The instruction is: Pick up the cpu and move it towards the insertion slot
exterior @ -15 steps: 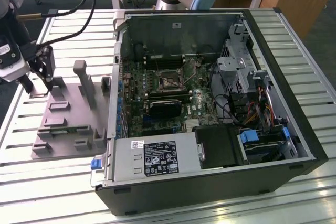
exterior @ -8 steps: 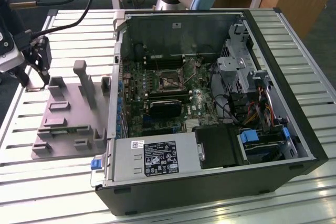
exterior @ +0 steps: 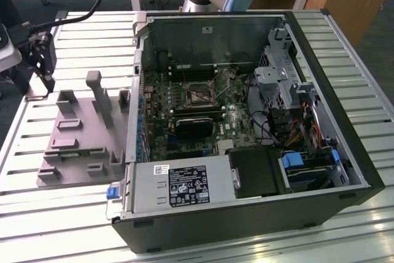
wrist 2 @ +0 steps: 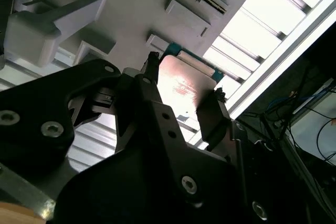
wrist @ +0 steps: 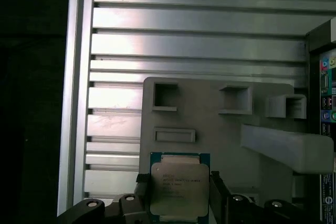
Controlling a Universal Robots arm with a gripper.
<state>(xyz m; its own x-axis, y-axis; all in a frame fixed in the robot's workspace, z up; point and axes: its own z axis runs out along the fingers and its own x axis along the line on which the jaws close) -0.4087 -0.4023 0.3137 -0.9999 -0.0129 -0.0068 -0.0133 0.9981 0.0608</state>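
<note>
Plainly, the gripper (wrist: 178, 178) is clamped on the cpu (wrist: 179, 186). In both wrist views a black finger (wrist 2: 148, 80) presses against each of two opposite edges of the chip, whose silver top shows inside a green rim. The chip sits at the edge of the grey fixture plate (wrist: 220, 135), just beside a shallow rectangular pocket (wrist: 174, 135) in that plate. Whether it is lifted clear of the plate or resting on it cannot be told. In the exterior view the gripper hangs over the plate's far corner on the exterior view's left, not far from the plate's tall upright post (exterior: 94, 87). The insertion slot (exterior: 198, 95) lies well apart from the plate, on the exterior view's right of it, on the motherboard (exterior: 228, 121) inside the open computer case (exterior: 320, 207). Plate and case both stand on the slatted metal table (exterior: 37, 214).
</note>
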